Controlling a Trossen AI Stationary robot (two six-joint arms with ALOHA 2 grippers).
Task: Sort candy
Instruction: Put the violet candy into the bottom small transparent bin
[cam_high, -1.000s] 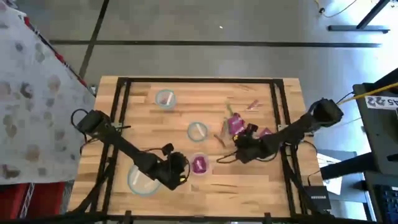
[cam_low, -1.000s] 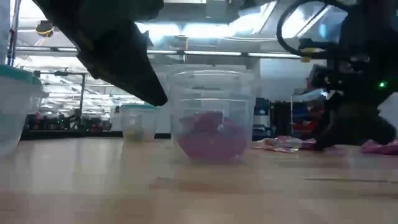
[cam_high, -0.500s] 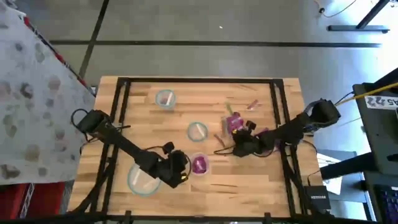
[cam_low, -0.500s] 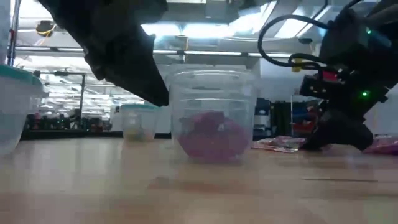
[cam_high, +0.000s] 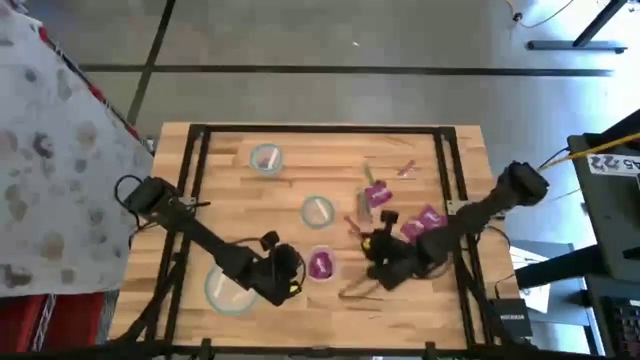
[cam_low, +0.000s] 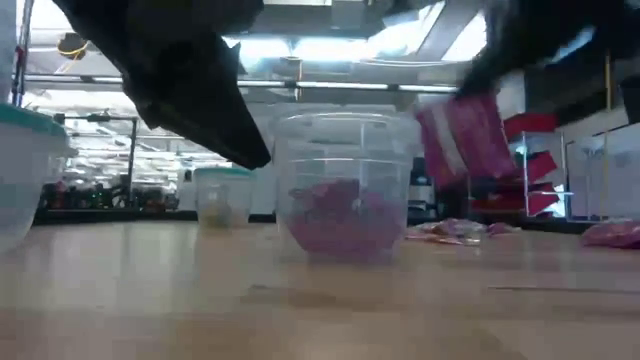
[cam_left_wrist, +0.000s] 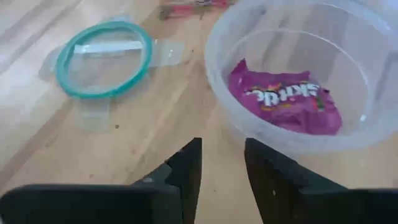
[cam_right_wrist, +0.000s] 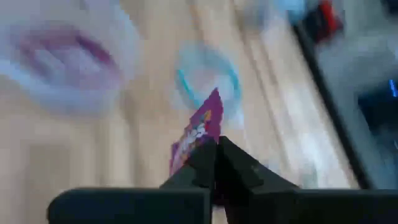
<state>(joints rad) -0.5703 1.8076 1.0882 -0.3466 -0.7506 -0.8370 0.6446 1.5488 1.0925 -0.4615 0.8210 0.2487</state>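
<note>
Right gripper (cam_high: 372, 262) shifted from candy pile at table's right toward near edge, now just beside bowl (cam_high: 321, 264) holding magenta packets. Fingers, apart a second ago, now pinched on magenta packet (cam_right_wrist: 198, 134), lifted clear of tabletop. In low view, same packet (cam_low: 463, 137) now hanging in air beside bowl (cam_low: 345, 185), where dark gripper previously sat low among sweets on table.

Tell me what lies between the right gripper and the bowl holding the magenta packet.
Bare wood, in the high view, between the right gripper and the bowl.
</note>
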